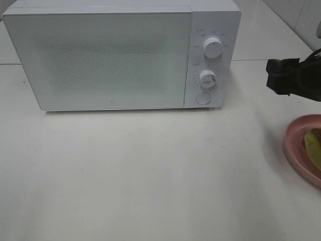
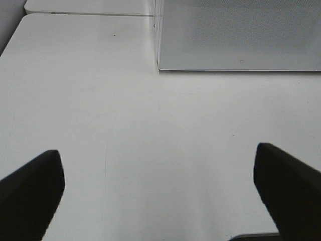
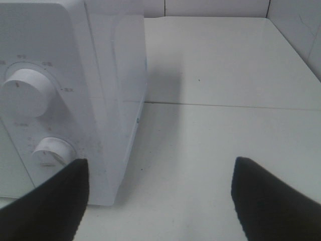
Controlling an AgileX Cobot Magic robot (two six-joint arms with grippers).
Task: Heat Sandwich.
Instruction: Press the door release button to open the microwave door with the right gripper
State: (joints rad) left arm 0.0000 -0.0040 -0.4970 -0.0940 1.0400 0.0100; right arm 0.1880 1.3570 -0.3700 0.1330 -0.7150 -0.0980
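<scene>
— What is lying under everything?
— A white table (image 1: 150,175) is stretching across, with a seam (image 1: 256,60) running through it.
— And behind?
— A white tiled wall (image 1: 306,10) is rising at the back. Soft light is spreading evenly.

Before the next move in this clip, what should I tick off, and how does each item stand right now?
1. Microwave door open for loading: not ok, it is shut.
2. Sandwich on the pink plate: ok, though cut off by the frame edge.
3. Left gripper open and empty: ok.
4. Right gripper open and empty: ok.
5. Table in front of the door unobstructed: ok.
6. Upper dial setting: cannot tell, markings too small.
</scene>
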